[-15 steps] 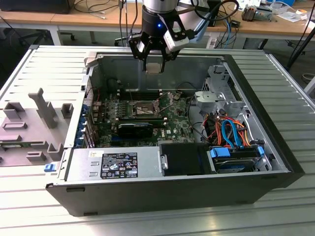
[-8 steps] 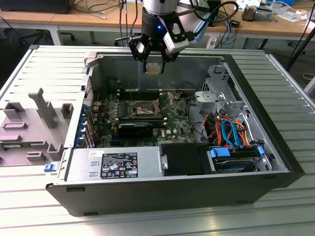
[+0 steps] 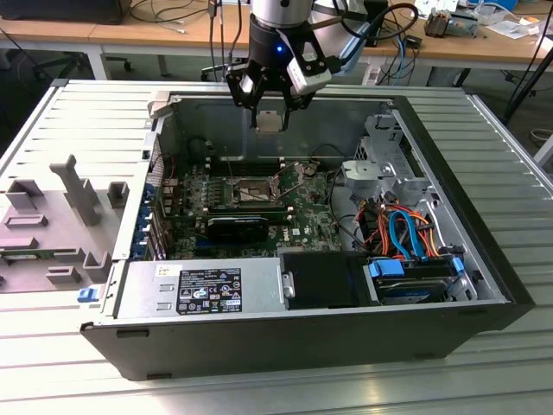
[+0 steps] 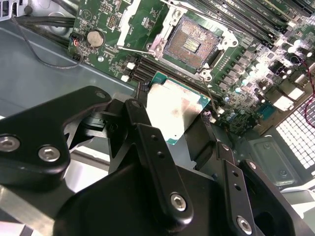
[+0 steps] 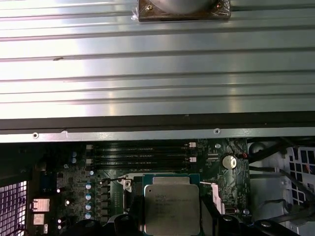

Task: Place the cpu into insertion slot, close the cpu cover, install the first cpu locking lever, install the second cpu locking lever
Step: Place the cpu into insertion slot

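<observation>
Between the fingers (image 4: pixel 147 142) of my gripper (image 3: pixel 270 119) sits the cpu (image 4: pixel 177 105), clamped by its edges, metal top facing the wrist so the contact side looks down. It hangs well above the motherboard (image 3: pixel 307 212) in the open case (image 3: pixel 302 346), apart from the insertion slot (image 4: pixel 189 45). The slot lies uncovered, and I judge I carry the chip flat to match it

Pretty clearly an electronics lab I'm working in: opened PC case (image 3: pixel 285 341) on a ribbed metal desk (image 3: pixel 484 380), grey jigs (image 3: pixel 73 186) beside it, wooden benches (image 3: pixel 112 33) at the far side covered in cables (image 3: pixel 168 13).
</observation>
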Available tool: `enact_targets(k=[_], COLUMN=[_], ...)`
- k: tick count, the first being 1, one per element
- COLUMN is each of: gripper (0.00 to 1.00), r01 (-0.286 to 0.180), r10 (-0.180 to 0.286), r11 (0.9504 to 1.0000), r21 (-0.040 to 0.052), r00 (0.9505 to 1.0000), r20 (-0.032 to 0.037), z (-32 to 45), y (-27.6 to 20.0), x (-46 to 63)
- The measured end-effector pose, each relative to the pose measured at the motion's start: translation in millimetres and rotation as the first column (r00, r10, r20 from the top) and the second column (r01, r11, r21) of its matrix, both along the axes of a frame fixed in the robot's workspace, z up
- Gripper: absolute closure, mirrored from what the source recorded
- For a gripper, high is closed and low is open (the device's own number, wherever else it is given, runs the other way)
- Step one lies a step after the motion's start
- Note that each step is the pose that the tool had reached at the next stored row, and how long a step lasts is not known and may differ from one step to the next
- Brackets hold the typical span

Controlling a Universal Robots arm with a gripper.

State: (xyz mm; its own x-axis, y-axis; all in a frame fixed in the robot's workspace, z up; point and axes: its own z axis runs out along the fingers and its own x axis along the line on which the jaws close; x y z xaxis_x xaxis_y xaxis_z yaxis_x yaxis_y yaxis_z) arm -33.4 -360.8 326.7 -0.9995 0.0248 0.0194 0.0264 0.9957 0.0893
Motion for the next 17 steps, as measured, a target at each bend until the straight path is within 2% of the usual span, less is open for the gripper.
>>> enact_targets(k=[17], gripper=[0.45], r01=[0.000], r10=[0.000], r11=[1.0000], r21=[0.0000], r00=[1.0000], r20=[0.0000], z=[-3.2], y=[-1.3], x=[0.0])
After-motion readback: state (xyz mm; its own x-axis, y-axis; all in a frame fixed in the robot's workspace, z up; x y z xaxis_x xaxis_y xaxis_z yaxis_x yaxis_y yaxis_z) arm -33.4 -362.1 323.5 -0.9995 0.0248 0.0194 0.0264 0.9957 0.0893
